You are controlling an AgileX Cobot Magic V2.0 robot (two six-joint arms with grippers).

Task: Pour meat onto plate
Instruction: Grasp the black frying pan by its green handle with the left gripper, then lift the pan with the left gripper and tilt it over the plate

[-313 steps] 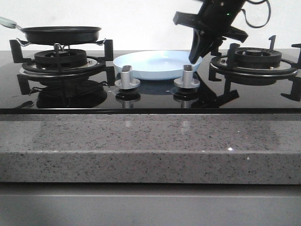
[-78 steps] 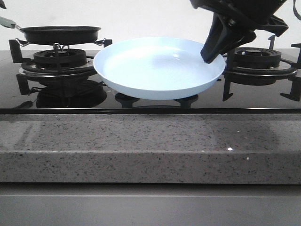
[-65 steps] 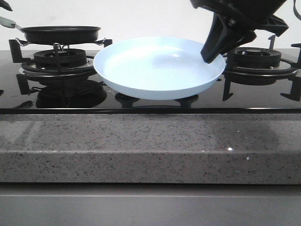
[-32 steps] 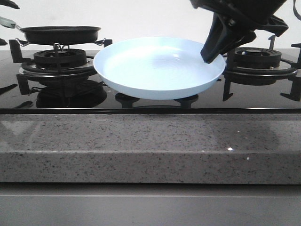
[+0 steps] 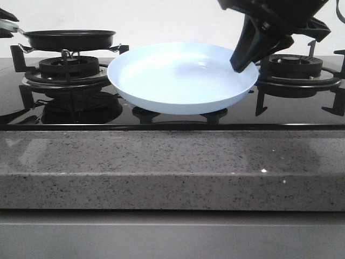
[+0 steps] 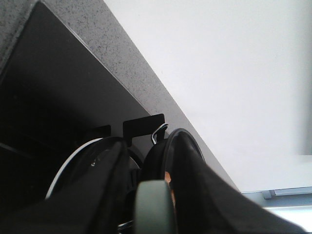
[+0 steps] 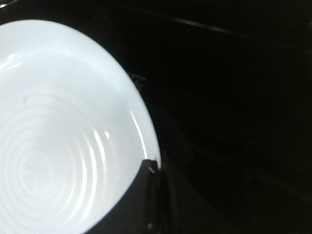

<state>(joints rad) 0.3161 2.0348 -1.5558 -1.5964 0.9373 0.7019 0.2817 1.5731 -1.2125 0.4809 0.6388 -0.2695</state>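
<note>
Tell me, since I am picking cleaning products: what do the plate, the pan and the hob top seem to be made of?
Plate: probably glazed ceramic or melamine, smooth pale blue with soft highlights. Pan: dark metal, likely non-stick coated, matte black. Hob top: apparently black glass, since it mirrors the burner grates.

Plain white wall behind. Speckled grey stone counter, thick front edge. Glossy black glass hob set in it, burners near both side edges.

Bright, sharp front view; overexposed plate against near-black right wrist surroundings.
</note>
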